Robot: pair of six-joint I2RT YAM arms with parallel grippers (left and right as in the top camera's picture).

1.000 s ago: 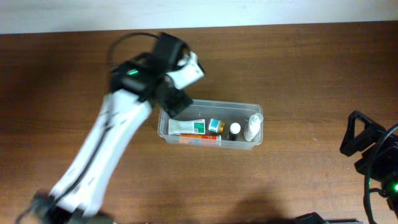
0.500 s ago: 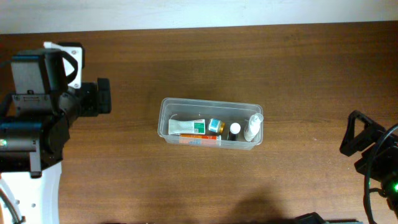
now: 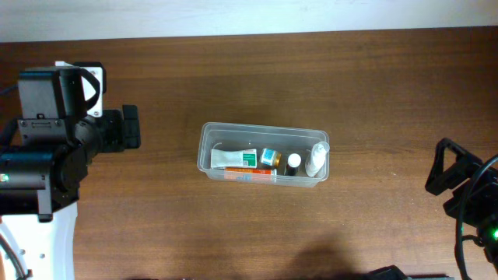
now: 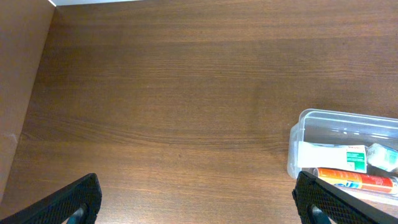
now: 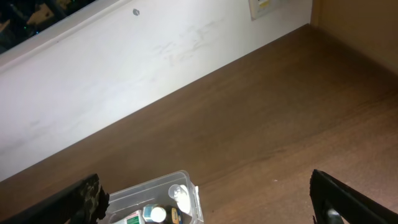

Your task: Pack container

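Observation:
The clear plastic container [image 3: 261,127] sits mid-table. Inside lie a white tube with a green label [image 3: 233,159], an orange tube [image 3: 250,176], a small blue-capped jar [image 3: 269,156], a dark bottle with a white cap [image 3: 293,162] and a clear bottle [image 3: 317,158]. My left gripper [image 3: 128,127] is open and empty, well left of the container. In the left wrist view the left gripper [image 4: 199,202] hangs over bare wood, with the container [image 4: 306,117] at the right edge. My right gripper [image 3: 445,166] is open and empty, far to the right. The right wrist view shows the right gripper [image 5: 211,202] wide open and the container [image 5: 146,187] low in the frame.
The brown wooden table [image 3: 366,85] meets a white wall [image 5: 124,74] at the back. The left arm's white body [image 3: 39,241] fills the lower left corner. The table's left edge [image 4: 37,93] shows in the left wrist view.
One second ago the left arm reached over the container's left end. It has swung back to the left side and has barely moved in the last half second. The right arm stayed still.

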